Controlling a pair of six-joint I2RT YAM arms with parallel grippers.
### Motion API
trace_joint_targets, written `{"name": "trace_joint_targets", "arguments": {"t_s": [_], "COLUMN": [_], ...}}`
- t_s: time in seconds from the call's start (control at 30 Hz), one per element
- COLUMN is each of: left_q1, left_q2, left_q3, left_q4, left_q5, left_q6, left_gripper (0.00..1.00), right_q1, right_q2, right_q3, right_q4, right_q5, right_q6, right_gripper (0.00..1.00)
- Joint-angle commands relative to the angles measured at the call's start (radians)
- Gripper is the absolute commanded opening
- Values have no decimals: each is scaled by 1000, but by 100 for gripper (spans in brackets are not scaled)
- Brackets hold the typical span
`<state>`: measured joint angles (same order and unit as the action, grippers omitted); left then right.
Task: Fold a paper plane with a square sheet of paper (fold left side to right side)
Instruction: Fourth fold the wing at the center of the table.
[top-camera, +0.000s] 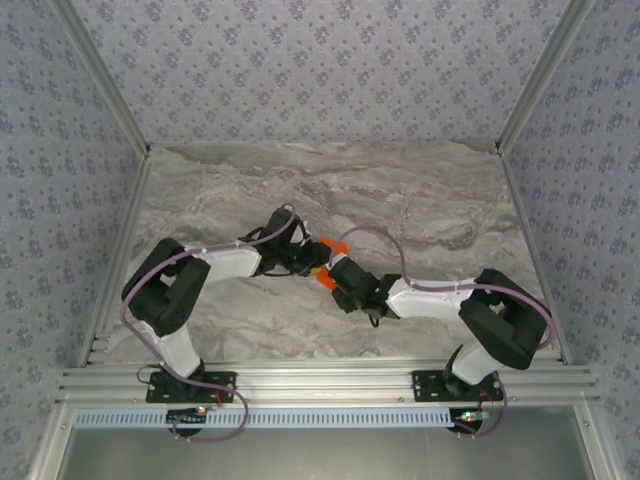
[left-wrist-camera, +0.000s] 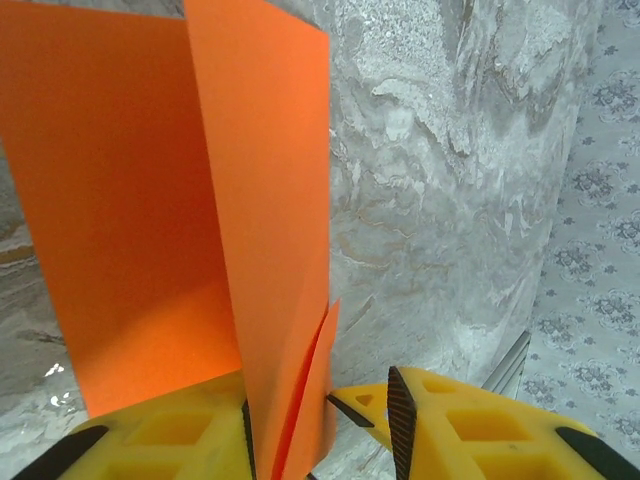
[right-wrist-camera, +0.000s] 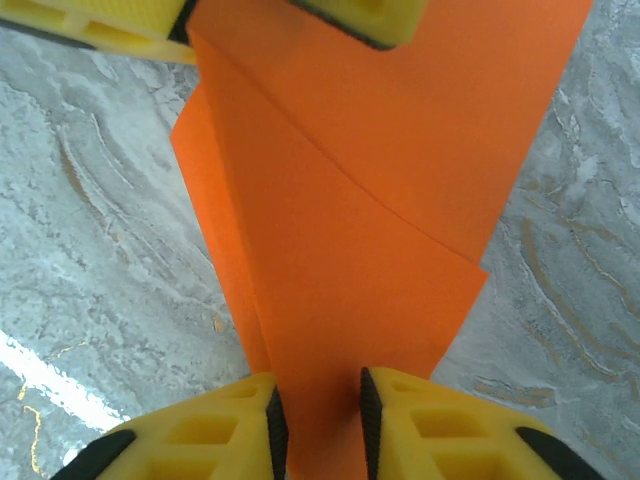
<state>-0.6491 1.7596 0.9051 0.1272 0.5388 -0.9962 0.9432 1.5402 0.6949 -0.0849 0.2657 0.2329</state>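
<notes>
The square sheet of paper (left-wrist-camera: 260, 200) is bright orange and partly folded, with a loose flap along one edge. It is held up over the marble table (top-camera: 420, 200) where my two grippers meet. In the top view it shows as small orange patches (top-camera: 321, 246). My right gripper (right-wrist-camera: 318, 400) is closing on the sheet's near end (right-wrist-camera: 370, 200), still partly open, with the paper between its black pads. My left gripper (left-wrist-camera: 320, 410) stands open. The paper leans on its left pad, and a gap separates it from the right pad. The left gripper's fingers (right-wrist-camera: 355, 18) straddle the sheet's far end.
The grippers (top-camera: 300, 258) (top-camera: 335, 275) nearly touch at the table's centre. Aluminium rails (top-camera: 115, 260) border the table left and right, with patterned walls behind. A small yellow finger tip (left-wrist-camera: 356, 404) sits beside my left gripper's right finger.
</notes>
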Motion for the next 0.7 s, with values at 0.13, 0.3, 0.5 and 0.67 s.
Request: {"name": "trace_joint_targets", "arguments": {"t_s": [0.13,0.3,0.5,0.67], "left_q1": [14,31,54,53], "left_q2": [-67,-133,-220,-227], "left_q3": [11,-9,-64,-109], "left_q4": [-40,-93,-139,-122], "left_q5": [11,-7,-41,-46], "left_q6": [20,55,77,67], "left_gripper": [43,51,55,53], "right_q1": [3,-17,-74,-146], "right_q2": [13,6,-15,-31], "right_q3": [17,0,-36,-76], "right_q4": [4,30,98,168], "right_q5": [-2,-78,-247,-401], "right_q6": [28,52,76,125], "right_gripper": [15,9,8,7]}}
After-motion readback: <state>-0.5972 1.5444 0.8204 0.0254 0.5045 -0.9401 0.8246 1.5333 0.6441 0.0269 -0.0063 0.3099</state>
